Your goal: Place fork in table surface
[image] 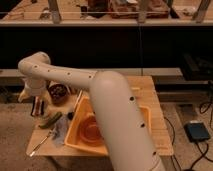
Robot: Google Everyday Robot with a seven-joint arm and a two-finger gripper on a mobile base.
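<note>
Seeing fork [42, 143] flat on tabletop [150, 117], lower left of frame, near front edge. Claw [37, 106] hangs at left, just above green vegetable [50, 120]; its jaws are apart. Risk we judge: careless arm sweep knocks fork over edge.

A single view looks from high up, forward and downward, over the robot's own arm [120, 115]. The arm's thick upper link fills the lower middle foreground, very near the lens. The desk [155, 110] lies below at middle distance, almost all of it in view apart from what the arm covers. The tool [37, 106] hangs over the desk's end at the left side of the view. A dark shelf [100, 22] crosses the background.
</note>
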